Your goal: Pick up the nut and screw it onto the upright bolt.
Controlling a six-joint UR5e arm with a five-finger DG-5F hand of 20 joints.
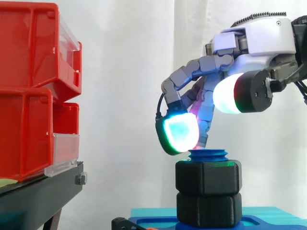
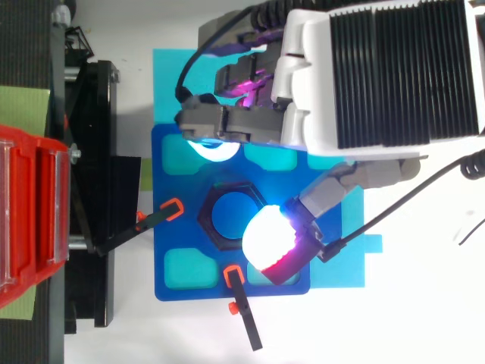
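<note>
The hand (image 1: 206, 64) hangs spread, fingers loosely bent, gripping nothing. Directly below it the nut (image 1: 207, 177) sits on the bolt (image 1: 207, 154), whose tip shows just above it. One pad (image 1: 180, 132) hovers just over the nut's rim. If it comes down there, I judge it could tilt the nut and jam the threads, or slip off the flats.

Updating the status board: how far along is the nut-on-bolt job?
Done: nut is on the upright bolt, blue thread tip showing above it, seemingly down against the black hex base. In hand: nothing; robot hand hovers above, open. Left: maybe final tightening.
</note>
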